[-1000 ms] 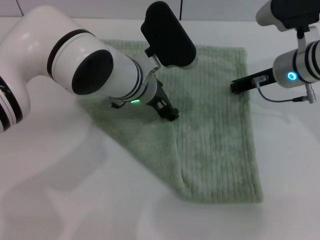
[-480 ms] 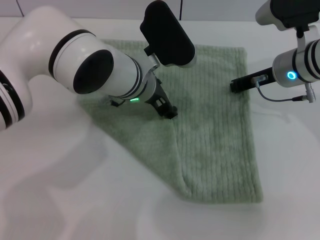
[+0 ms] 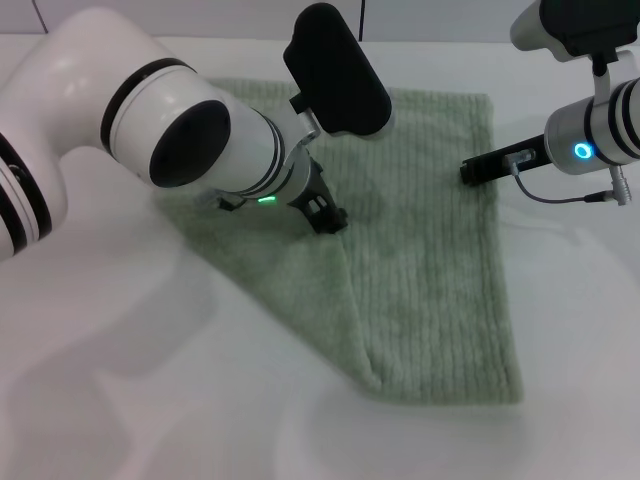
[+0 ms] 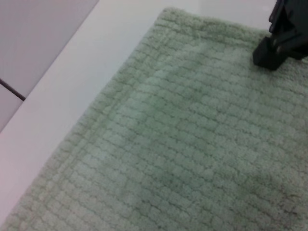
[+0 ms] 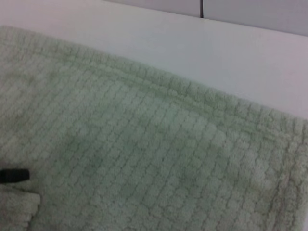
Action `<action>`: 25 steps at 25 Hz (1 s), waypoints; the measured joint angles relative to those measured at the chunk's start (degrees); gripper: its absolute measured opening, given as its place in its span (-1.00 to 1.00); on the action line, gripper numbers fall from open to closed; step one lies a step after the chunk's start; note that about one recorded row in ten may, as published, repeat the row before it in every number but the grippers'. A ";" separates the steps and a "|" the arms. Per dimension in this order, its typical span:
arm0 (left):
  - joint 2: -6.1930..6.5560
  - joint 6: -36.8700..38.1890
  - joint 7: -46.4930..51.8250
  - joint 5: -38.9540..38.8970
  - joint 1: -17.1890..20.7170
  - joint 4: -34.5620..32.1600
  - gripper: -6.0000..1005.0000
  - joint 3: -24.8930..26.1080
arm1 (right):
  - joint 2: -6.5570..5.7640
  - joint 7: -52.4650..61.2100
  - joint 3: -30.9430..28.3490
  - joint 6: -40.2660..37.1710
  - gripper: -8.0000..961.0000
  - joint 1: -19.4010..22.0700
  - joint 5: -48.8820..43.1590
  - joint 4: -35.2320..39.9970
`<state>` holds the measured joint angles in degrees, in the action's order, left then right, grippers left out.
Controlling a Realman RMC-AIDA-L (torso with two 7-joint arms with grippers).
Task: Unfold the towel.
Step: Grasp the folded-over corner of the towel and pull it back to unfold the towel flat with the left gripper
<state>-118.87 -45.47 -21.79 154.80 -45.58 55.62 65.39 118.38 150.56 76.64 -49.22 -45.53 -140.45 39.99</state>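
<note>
The pale green ribbed towel point(image 3: 430, 260) lies on the white table point(image 3: 150, 400). One layer is folded over along a diagonal crease on its left side. My left gripper point(image 3: 328, 217) is down at the towel's middle, open at the upper corner of the folded flap. In the right wrist view one black fingertip point(image 5: 14, 175) shows above a raised bit of towel point(image 5: 19, 207). My right gripper point(image 3: 472, 171) rests at the towel's right edge near the far corner, and the left wrist view shows this right gripper point(image 4: 276, 45) on the cloth.
White table surface surrounds the towel on all sides. My bulky left arm point(image 3: 180, 130) hangs over the towel's left part and hides it. A grey cable point(image 3: 560, 198) hangs from the right wrist.
My left gripper has crept a little to the left and away from me. The towel's near right corner has shifted slightly. The right arm has stayed put.
</note>
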 joint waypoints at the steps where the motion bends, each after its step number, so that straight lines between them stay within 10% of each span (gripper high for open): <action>1: 0.02 -0.05 -0.05 0.04 -0.03 -0.01 0.45 -0.14 | 0.00 0.00 0.00 0.00 -0.98 0.00 0.00 0.00; 15: 0.03 -4.52 -0.25 0.60 -0.33 3.66 -0.59 -1.07 | 0.00 0.00 0.00 -0.03 -0.98 0.21 0.00 0.04; 25: 0.11 -9.93 1.42 5.06 2.22 12.48 -0.87 -1.26 | 0.00 -0.03 -0.01 -0.32 -0.98 0.44 0.00 0.09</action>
<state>-118.76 -55.40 -20.36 159.85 -43.36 68.10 64.13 118.39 150.53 76.64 -49.55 -45.09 -140.45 40.08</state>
